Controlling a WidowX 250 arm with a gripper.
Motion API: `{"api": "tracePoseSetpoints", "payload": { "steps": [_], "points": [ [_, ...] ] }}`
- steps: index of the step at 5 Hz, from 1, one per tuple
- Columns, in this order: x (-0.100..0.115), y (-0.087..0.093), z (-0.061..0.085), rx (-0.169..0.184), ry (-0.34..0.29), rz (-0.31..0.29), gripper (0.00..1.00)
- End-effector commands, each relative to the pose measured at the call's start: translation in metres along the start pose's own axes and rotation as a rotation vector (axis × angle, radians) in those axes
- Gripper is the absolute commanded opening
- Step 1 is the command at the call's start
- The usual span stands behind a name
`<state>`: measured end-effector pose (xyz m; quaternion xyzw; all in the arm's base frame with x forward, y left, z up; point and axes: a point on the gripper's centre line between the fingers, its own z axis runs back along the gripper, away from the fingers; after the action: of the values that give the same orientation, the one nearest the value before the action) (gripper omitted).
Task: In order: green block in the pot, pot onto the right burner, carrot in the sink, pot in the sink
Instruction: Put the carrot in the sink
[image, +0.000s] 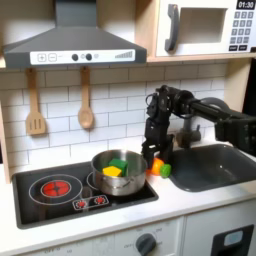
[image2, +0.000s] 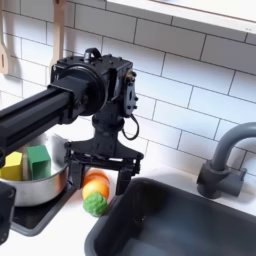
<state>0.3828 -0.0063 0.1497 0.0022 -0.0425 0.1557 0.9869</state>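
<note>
Carrot (image2: 95, 193) lies on the tabletop (image2: 60, 235) between pot (image2: 38, 187) and sink (image2: 170, 225), under the hand (image2: 96, 181), whose fingers are spread apart. Judged light, rigid, slippery; best pinched across its orange middle

first exterior view: front-on, standing back, facing the tiled wall | second exterior view: close in, raised, looking down over the counter | shared: pot (image: 118, 170) (image2: 38, 182), carrot (image: 159, 167) (image2: 95, 192), sink (image: 215, 166) (image2: 170, 225), gripper (image: 156, 150) (image2: 96, 172)
</note>
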Motion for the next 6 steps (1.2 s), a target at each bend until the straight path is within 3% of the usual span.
{"api": "tracePoseSetpoints", "payload": {
  "steps": [1, 3, 4, 6],
  "points": [
    [-0.011, 0.003, -0.004, -0.014, 0.028, -0.015, 1.00],
    [-0.019, 0.010, -0.010, -0.016, 0.071, 0.006, 1.00],
    [-0.017, 0.013, -0.011, -0.010, 0.067, 0.016, 0.00],
    [-0.018, 0.009, -0.004, -0.016, 0.051, 0.010, 0.00]
  ]
}}
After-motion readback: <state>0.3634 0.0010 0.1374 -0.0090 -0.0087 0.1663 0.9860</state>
